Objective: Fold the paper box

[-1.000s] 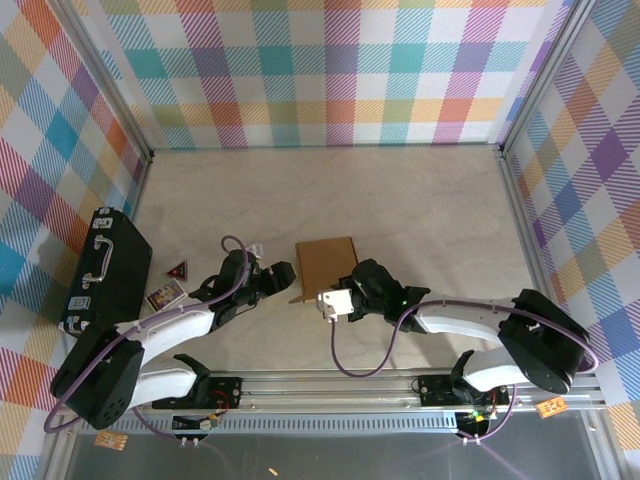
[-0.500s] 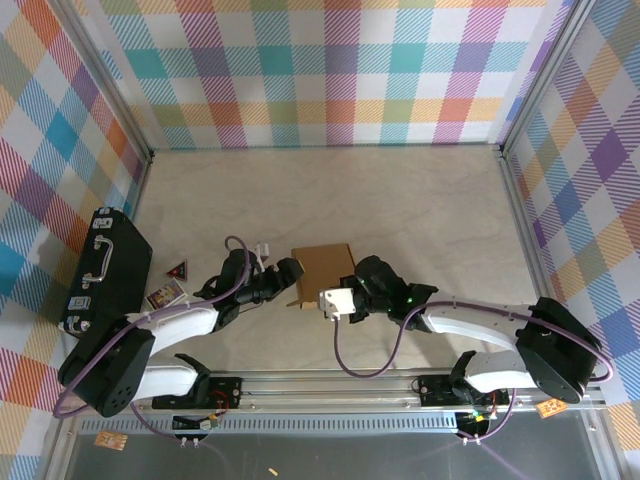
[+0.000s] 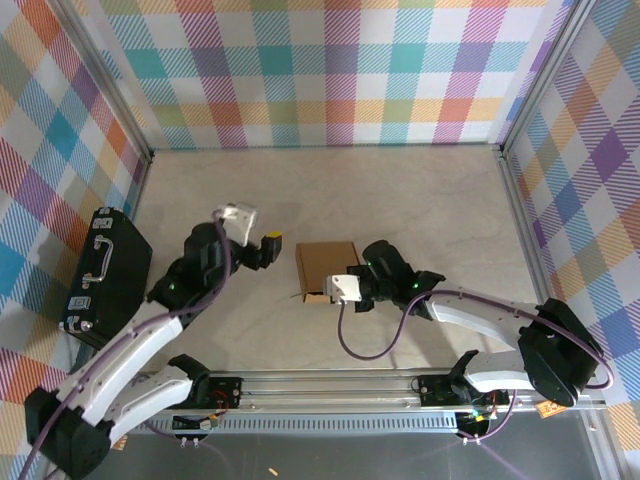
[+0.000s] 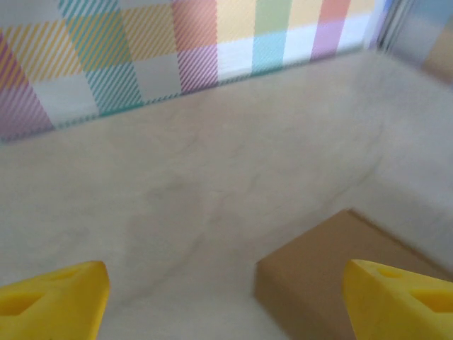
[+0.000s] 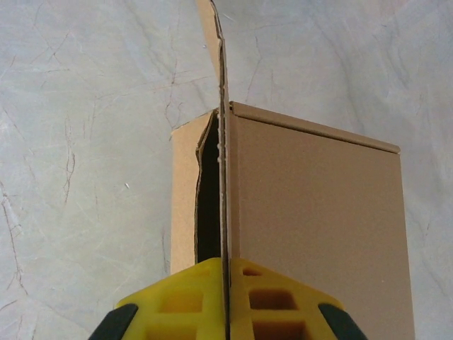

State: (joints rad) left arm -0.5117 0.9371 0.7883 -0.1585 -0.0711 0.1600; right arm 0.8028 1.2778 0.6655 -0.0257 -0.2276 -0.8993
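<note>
paper box (image 3: 326,264): on bench (image 3: 400,200), well right of black case (image 3: 105,270) | right fingers (image 5: 191,301): pinched shut on its loose flap, likely to tuck it | left fingers (image 4: 56,297): spread wide, empty, between case and box

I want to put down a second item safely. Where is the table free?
Widest bare patch: the table between the paper box and the back wall. Also free: right of the box, toward the right wall. Crowded: the box's near side, where the right gripper pinches a flap, the open left gripper beside it, and the black case at left.
</note>
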